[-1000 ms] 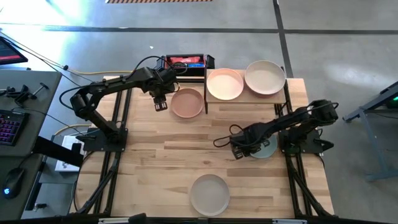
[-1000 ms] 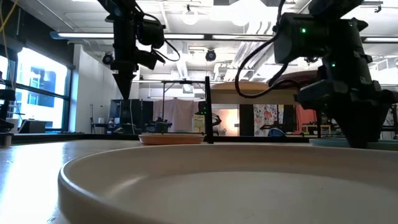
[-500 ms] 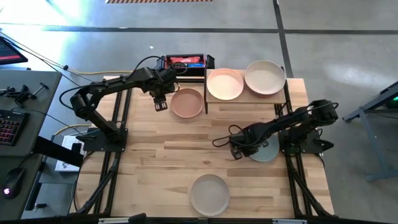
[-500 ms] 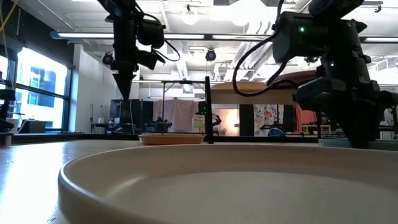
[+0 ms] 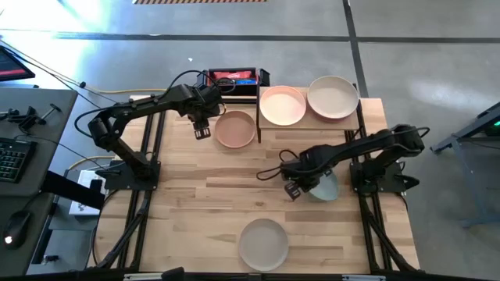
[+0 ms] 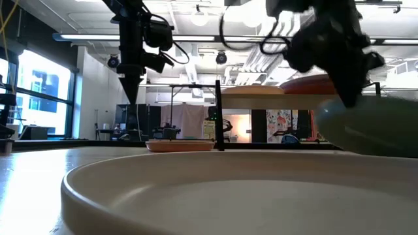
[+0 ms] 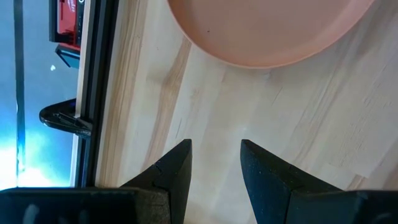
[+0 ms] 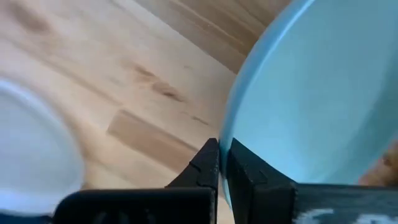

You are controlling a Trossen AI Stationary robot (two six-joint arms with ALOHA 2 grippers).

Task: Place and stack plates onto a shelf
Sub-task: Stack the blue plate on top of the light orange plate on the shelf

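A wooden surface [image 5: 234, 203] carries the scene, with the shelf [image 5: 311, 125] at its far edge bearing a peach plate [image 5: 282, 104] and a cream plate [image 5: 333, 97]; a darker peach plate [image 5: 235, 129] sits on the surface just beside the shelf, and an off-white plate [image 5: 263, 243] lies near the front edge, well apart. The right tool [image 5: 290, 187] is clenched on the rim of a pale green plate [image 5: 324, 186], which tilts off the surface at mid-right. The left tool [image 5: 201, 129] hangs released beside the darker peach plate, touching nothing. The plate looks stiff, light and matte, likely not slippery, though a thin rim pinch leaves it free to swing; it may chip if knocked against the shelf. The raised rim appears the only practical hold.
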